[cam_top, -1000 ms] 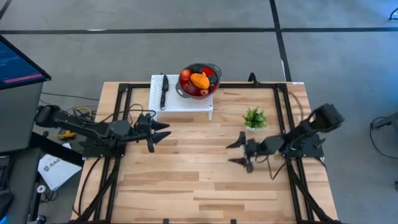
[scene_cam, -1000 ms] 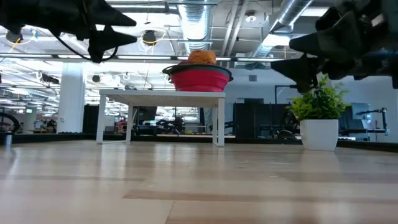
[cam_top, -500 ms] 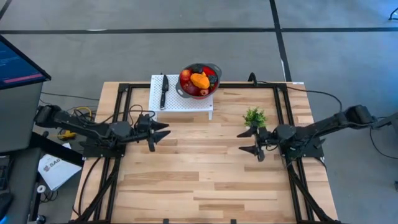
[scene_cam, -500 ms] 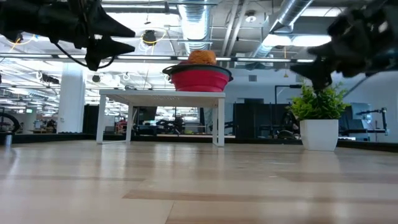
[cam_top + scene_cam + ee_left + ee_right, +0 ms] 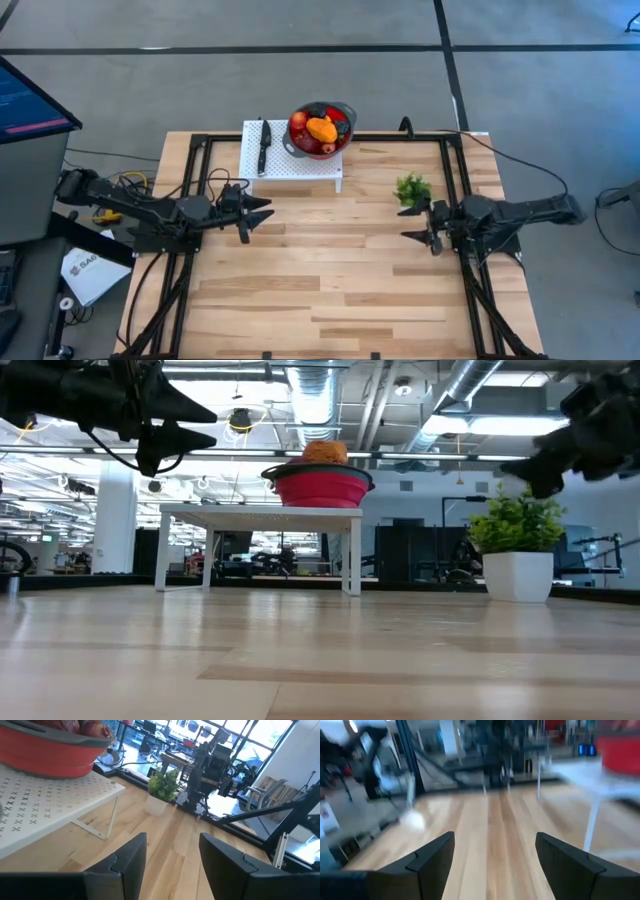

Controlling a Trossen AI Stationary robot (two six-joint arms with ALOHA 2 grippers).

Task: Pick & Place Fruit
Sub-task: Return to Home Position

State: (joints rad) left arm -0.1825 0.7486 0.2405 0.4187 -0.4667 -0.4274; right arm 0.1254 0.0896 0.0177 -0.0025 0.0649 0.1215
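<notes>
Wooden table (image 5: 300, 290); fruit (image 5: 320, 130) in strainer (image 5: 318, 490); left tool (image 5: 268, 209), right tool (image 5: 404, 223) released; knife (image 5: 264, 145) overhead only

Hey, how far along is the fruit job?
Done: the fruit is piled in the red strainer bowl on the white shelf, the knife beside it. In hand: nothing; the left claw and right claw hang open and empty over the table. Left: likely just returning home.

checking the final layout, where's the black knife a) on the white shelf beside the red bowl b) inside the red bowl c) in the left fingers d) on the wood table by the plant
a, the knife lies on the white shelf next to the red bowl of fruit
</notes>
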